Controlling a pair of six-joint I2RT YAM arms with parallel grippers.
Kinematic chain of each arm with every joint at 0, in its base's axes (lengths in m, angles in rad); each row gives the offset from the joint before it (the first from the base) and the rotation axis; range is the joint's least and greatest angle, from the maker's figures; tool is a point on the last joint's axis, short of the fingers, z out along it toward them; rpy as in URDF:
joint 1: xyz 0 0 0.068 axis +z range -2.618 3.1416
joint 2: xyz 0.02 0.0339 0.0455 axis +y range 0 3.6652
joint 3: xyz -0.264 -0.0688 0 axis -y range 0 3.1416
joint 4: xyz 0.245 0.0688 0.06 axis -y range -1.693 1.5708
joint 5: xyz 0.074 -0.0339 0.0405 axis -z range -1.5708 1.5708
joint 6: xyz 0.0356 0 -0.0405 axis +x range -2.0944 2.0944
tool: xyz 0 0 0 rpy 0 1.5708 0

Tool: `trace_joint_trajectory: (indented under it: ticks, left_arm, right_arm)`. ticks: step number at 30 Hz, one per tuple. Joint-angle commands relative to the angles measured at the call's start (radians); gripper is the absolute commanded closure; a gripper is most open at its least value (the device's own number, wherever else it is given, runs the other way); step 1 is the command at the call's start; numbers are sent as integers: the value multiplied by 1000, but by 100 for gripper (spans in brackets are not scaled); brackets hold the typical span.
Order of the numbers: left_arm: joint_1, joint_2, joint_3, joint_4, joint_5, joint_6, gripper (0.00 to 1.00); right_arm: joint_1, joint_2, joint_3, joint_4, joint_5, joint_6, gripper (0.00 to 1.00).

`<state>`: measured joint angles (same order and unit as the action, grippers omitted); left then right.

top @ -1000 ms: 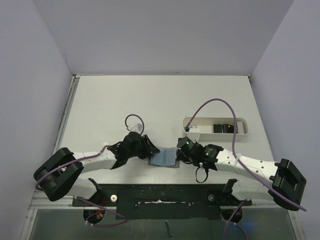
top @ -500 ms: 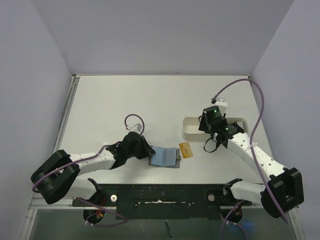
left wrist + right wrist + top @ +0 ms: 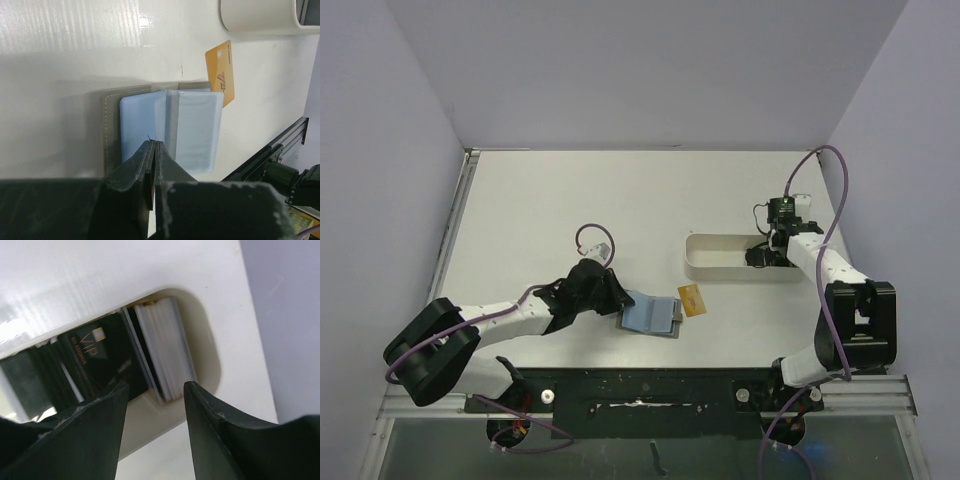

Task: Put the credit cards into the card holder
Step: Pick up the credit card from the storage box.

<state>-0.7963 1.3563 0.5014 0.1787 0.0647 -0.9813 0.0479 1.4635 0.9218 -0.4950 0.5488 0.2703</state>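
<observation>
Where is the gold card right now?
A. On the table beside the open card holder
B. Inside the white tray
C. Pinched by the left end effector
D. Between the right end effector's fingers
A: the gold card lies flat on the table at the edge of the open card holder, outside the white tray. The right end effector is open over the tray with nothing between its fingers.

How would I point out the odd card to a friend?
On the white table, find the open wallet with pale blue lining near the front edge. At its right side, toward the long white tray, lies one card. It is orange-gold; the cards in the tray are dark.
</observation>
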Motion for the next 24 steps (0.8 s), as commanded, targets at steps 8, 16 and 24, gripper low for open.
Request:
trace_joint_trajectory:
  ticks: [8, 16, 24]
  left_arm:
    - [12, -16, 45, 0, 11, 36, 100]
    - [17, -29, 37, -3, 10, 42, 100]
    - [27, -33, 28, -6, 11, 42, 100]
  right_arm:
    - [-62, 126, 127, 46, 85, -118, 50]
    - [-72, 150, 111, 87, 43, -138, 51]
    - [-79, 181, 121, 73, 56, -138, 66]
